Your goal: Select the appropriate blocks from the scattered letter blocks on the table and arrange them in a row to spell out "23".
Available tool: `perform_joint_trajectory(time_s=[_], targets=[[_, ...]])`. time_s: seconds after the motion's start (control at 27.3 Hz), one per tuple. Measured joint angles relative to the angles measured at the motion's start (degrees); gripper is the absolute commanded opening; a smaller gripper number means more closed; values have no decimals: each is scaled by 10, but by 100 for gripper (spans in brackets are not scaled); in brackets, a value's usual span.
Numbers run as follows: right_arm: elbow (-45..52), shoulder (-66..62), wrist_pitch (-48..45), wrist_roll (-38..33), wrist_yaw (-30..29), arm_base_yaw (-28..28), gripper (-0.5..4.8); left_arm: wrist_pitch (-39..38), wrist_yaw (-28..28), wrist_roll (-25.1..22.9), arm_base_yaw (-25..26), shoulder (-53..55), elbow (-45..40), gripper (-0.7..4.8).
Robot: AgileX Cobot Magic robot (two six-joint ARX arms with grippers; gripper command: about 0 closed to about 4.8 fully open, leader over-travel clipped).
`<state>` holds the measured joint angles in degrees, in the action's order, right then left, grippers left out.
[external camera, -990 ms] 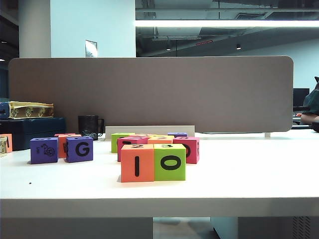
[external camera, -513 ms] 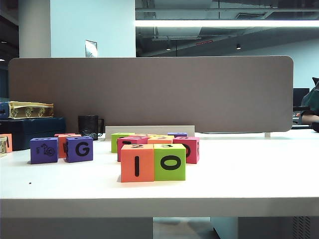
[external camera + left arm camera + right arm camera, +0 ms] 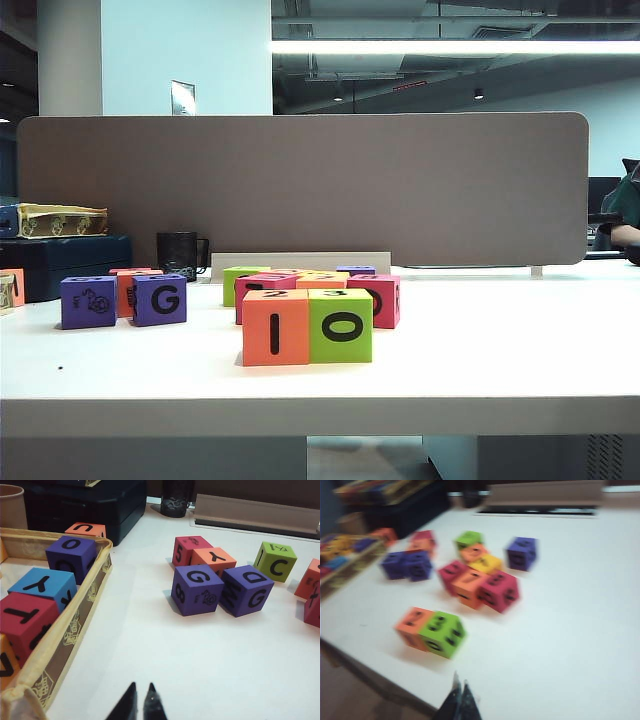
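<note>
An orange block (image 3: 275,327) showing "I" and a lime green block (image 3: 341,325) showing "O" stand touching side by side near the front edge of the white table (image 3: 500,350). The right wrist view is blurred. It shows the orange block (image 3: 413,625) and the green block (image 3: 442,634) a short way beyond my right gripper (image 3: 460,680), which is shut and empty above the table edge. My left gripper (image 3: 141,687) is shut with nothing in it, over bare table, well short of two purple "G" blocks (image 3: 196,589). Neither gripper appears in the exterior view.
More letter blocks (image 3: 320,283) cluster behind the pair, and purple ones (image 3: 160,299) sit to the left. A fabric-edged tray (image 3: 75,625) holding several blocks lies beside my left gripper. A dark box (image 3: 70,262), a black cup (image 3: 180,254) and a grey divider (image 3: 300,190) line the back.
</note>
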<state>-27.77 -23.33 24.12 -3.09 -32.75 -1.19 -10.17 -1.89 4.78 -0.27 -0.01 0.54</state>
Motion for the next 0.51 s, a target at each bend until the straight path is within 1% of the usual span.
perform_joint_trajectory(time_s=[0.26,0.51], targets=[[98,55,-95,-3,83,2,-1,0,0,0,0,0,0,21],[161,122,-116,-3,167,3,-1,0,0,0,0,0,0,21]])
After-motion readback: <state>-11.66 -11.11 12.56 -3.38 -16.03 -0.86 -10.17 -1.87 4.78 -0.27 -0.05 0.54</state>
